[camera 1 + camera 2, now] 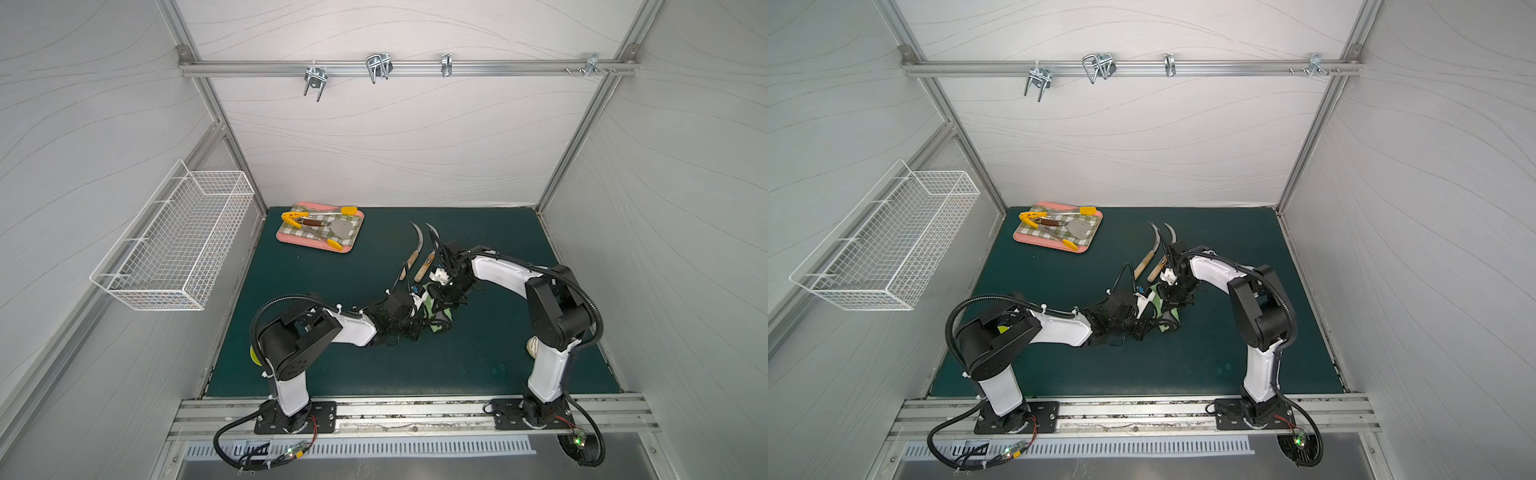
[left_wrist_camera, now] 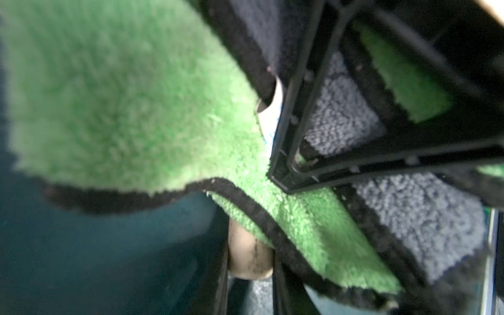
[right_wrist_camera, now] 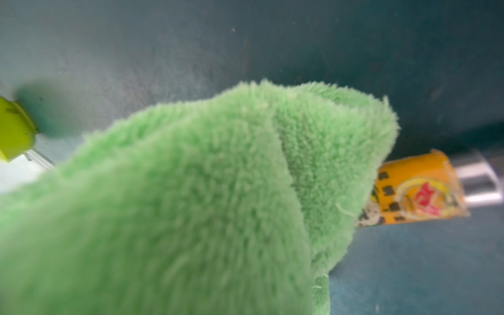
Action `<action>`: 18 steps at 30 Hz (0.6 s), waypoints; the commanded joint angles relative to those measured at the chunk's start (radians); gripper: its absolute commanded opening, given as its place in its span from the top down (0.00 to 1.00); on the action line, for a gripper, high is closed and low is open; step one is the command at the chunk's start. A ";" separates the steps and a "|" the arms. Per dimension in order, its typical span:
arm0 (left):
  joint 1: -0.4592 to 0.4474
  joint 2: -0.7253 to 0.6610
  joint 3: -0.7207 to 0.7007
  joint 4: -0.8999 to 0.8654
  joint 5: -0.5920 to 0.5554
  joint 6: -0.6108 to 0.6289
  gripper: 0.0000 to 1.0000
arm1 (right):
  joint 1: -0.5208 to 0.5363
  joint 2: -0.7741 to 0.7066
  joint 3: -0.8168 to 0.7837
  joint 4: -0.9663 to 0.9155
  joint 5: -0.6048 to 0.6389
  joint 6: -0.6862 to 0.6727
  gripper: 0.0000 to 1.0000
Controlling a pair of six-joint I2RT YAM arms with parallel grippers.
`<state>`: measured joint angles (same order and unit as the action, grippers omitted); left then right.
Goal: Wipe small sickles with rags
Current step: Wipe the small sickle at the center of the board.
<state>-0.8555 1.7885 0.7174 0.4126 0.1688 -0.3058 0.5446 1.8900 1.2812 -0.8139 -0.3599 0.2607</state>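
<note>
The light-green microfibre rag is bunched right against the lens and covers about half of the right wrist view. The left wrist view shows its black edging, grey underside and a small white tag. The right gripper is clamped on the rag, and in the left wrist view one of its black fingers presses into the folds.

The held sickle pokes out from under the cloth, showing its orange label and metal ferrule; its blade lies out of frame. The left gripper is closed on the pale wooden butt of that handle, with a dark finger on either side.

In both top views the two grippers meet over the middle of the dark green mat, and they mostly hide the rag and the held sickle. Just beyond them the left loose sickle and the right loose sickle lie side by side on the mat, blades pointing to the back wall.

Well apart, at the far left corner, a pink tray carries yellow-tipped tongs and a spatula.
</note>
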 commanded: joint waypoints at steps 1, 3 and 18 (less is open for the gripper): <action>0.003 0.034 -0.016 -0.042 -0.001 -0.004 1.00 | 0.008 0.094 -0.016 0.002 0.323 -0.017 0.90; 0.003 0.036 -0.016 -0.046 0.000 -0.004 1.00 | 0.007 0.110 -0.007 -0.018 0.409 -0.023 0.89; 0.004 0.026 -0.026 -0.054 -0.005 -0.007 1.00 | -0.104 0.164 0.086 -0.022 0.570 -0.047 0.89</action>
<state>-0.8551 1.7885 0.7151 0.4164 0.1688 -0.3080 0.4927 1.9694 1.3746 -0.9382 -0.0296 0.2287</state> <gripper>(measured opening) 0.233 0.129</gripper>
